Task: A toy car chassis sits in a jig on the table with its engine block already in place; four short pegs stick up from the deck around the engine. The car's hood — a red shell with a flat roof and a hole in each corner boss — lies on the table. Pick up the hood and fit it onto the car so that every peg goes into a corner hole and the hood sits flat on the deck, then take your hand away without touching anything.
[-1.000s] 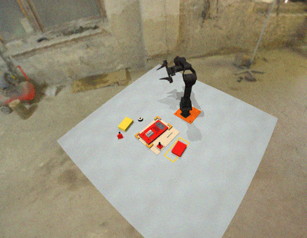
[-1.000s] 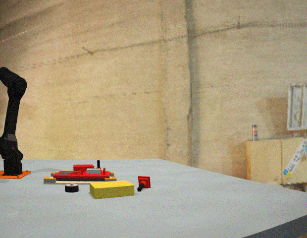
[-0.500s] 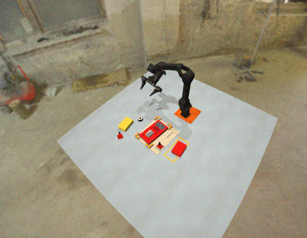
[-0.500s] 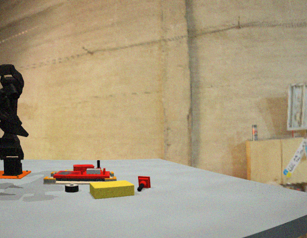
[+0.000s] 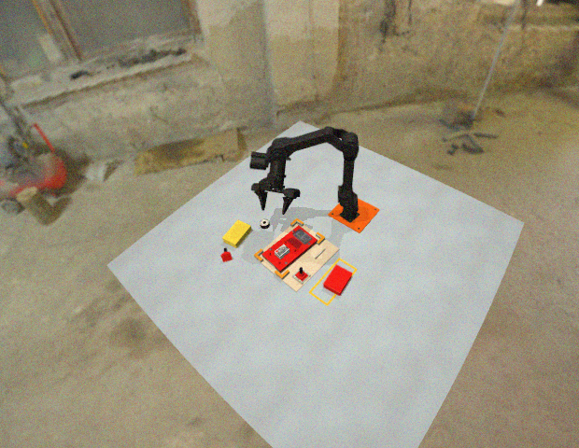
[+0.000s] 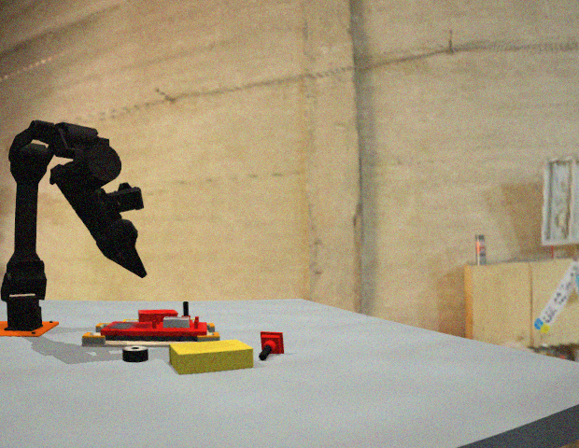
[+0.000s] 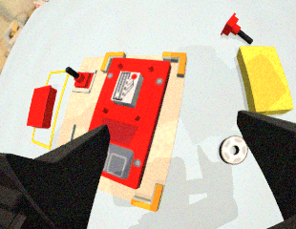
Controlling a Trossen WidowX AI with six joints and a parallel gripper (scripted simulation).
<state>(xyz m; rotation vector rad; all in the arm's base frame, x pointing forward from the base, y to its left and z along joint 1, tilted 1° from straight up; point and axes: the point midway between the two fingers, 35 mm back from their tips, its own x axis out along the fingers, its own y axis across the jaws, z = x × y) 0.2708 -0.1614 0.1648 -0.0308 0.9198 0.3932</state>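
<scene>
The red chassis (image 5: 292,243) (image 6: 154,329) (image 7: 144,111) sits in a wooden jig (image 5: 326,251) (image 7: 72,114) with orange corner stops. The light grey engine block (image 5: 281,251) (image 6: 176,322) (image 7: 128,86) is on its deck. The pegs are small but visible. The red hood (image 5: 338,279) (image 7: 43,105) lies flat on the table inside a yellow outline (image 5: 318,299) (image 7: 55,75), on the far side of the jig from my gripper; in the exterior view the hood (image 6: 157,315) shows behind the chassis. My gripper (image 5: 274,206) (image 6: 137,270) (image 7: 175,124) is open and empty. It hangs high above the table near the jig's end, pointing down.
A yellow block (image 5: 236,232) (image 6: 210,356) (image 7: 265,79), a black wheel (image 5: 264,222) (image 6: 134,353) (image 7: 234,148) and a small red part with a black peg (image 5: 226,255) (image 6: 271,342) (image 7: 234,26) lie beside the jig. Another red pegged part (image 5: 301,274) (image 7: 81,79) stands on the jig. The arm's orange base (image 5: 353,215) is behind.
</scene>
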